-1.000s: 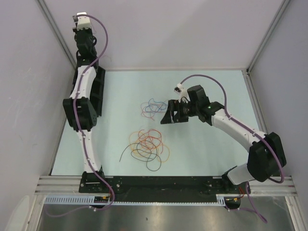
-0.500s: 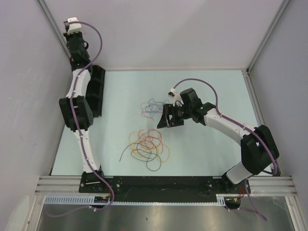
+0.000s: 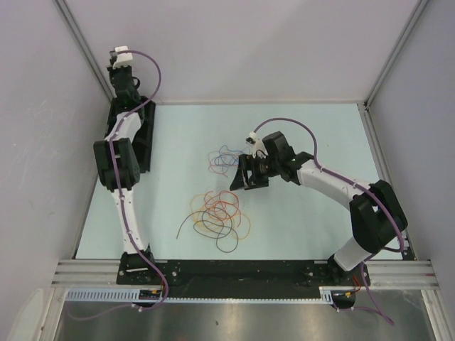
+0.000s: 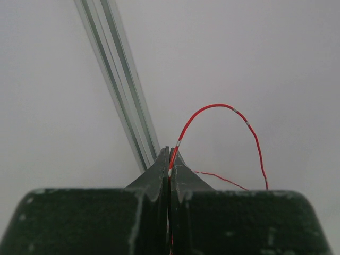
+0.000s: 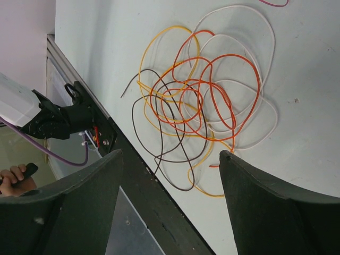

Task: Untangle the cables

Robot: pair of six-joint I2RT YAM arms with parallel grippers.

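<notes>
My left gripper (image 4: 169, 155) is pinched tight on one red cable (image 4: 212, 107), raised at the 10 o'clock corner of the table (image 3: 185, 128). My right gripper (image 3: 240, 179) hangs over the table with jaws wide. The main tangle of cables (image 3: 217, 217) lies at its 7 o'clock, and a smaller bunch (image 3: 223, 159) at its 10 o'clock.

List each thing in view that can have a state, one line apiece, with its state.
left tool, shut on the red wire, lifted clear of the table
red wire, pinched in the jaws, arching free beyond them
right tool, open, holding nothing, above the table
large tangle, knotted loops lying on the table
small cluster, loose loops on the table, apart from the large tangle
</notes>
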